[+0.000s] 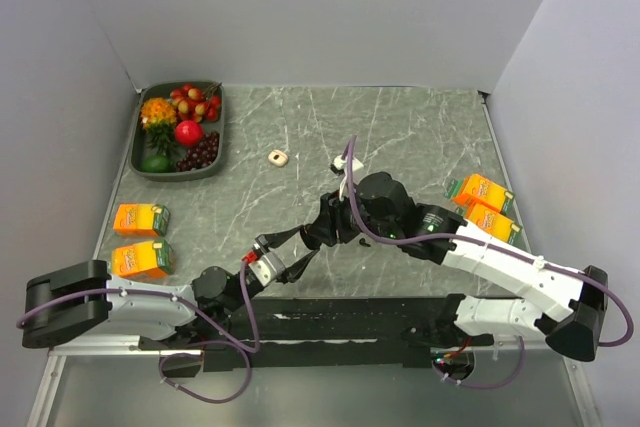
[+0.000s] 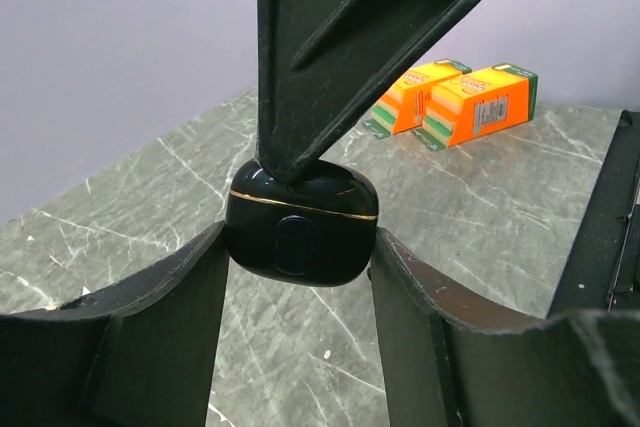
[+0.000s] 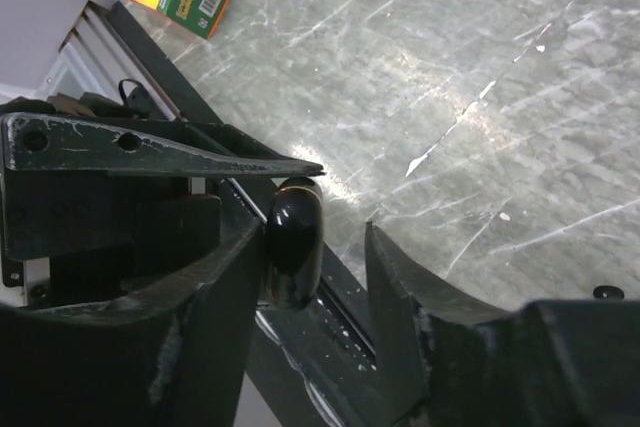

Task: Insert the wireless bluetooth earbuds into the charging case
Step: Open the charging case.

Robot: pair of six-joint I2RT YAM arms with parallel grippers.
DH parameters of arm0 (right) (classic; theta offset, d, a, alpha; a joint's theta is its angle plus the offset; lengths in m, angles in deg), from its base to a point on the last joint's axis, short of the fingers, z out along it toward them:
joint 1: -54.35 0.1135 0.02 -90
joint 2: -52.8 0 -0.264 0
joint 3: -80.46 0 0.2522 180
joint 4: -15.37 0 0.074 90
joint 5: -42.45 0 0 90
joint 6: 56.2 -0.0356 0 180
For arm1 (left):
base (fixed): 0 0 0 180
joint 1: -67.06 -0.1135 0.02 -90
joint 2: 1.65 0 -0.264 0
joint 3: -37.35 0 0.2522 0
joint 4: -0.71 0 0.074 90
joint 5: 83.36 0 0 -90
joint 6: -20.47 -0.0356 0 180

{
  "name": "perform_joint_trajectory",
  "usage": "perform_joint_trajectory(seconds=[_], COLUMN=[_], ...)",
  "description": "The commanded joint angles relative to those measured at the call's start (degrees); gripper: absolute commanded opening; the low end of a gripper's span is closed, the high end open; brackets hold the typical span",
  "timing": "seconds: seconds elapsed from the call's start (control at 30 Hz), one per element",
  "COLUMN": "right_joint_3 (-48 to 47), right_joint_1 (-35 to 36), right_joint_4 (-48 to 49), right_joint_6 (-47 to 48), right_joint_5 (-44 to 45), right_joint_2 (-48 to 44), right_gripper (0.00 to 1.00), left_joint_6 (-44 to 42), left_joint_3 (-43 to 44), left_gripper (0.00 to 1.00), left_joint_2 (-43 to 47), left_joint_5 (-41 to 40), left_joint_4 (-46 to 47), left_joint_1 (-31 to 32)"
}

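Nearest the arm bases, the left gripper [image 2: 300, 252] pinches the charging case [image 2: 300, 217] by its two sides, holding it clear of the table [image 2: 480, 217]. The right gripper [image 3: 315, 237] straddles the charging case from above with its jaws spread: one finger [image 3: 225, 297] lies against it and the other stands apart. Beyond the case to its right lie two orange cartons [image 2: 460, 102]. Farther behind it is a beige ring [image 1: 277, 157], and far back to the left a fruit tray [image 1: 178, 176].

Left claw [image 2: 300, 243] tight, right claw [image 3: 314, 237] slack.
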Motion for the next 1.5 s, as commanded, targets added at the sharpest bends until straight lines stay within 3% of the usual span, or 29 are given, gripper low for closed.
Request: perform_joint_trajectory(seconds=[0.0, 0.43, 0.53, 0.63, 0.67, 0.77, 1.17, 1.47], right_joint_3=[-3.32, -3.41, -3.41, -2.97, -2.97, -3.06, -2.18, -1.48], right_joint_1=[1.34, 2.75, 2.75, 2.75, 2.66, 2.75, 2.48, 2.22], right_joint_4=[-1.93, -2.46, -2.54, -2.28, -2.11, -2.19, -3.24, -5.00], right_joint_6=[1.02, 1.28, 1.37, 1.37, 1.28, 1.37, 1.72, 1.64], right_joint_5=[3.12, 3.48, 3.30, 2.86, 2.86, 2.33, 3.99, 7.43], right_joint_2=[0.73, 1.35, 1.35, 1.26, 1.35, 1.35, -1.55, -2.43], right_gripper=[0.50, 0.49, 0.41, 0.23, 0.13, 0.00, 0.00, 0.11], left_joint_6=[-1.16, -1.16, -1.16, -1.08, -0.99, -0.90, -0.55, -0.37], left_joint_3=[0.76, 0.76, 0.85, 0.67, 0.59, 0.59, 0.06, -0.03], left_gripper=[0.01, 0.01, 0.01, 0.01, 0.01, 0.01, 0.01, 0.01], left_joint_2=[0.28, -0.07, 0.10, -0.07, 0.02, 0.19, 2.74, 4.67], left_joint_5=[-0.90, -1.34, -1.25, -1.42, -1.42, -1.51, -1.77, -1.69], left_joint_4=[12.73, 12.82, 12.73, 13.17, 13.17, 13.43, 13.96, 13.17], left_joint_1=[0.53, 0.71, 0.71, 0.62, 0.62, 0.62, 0.71, 1.15])
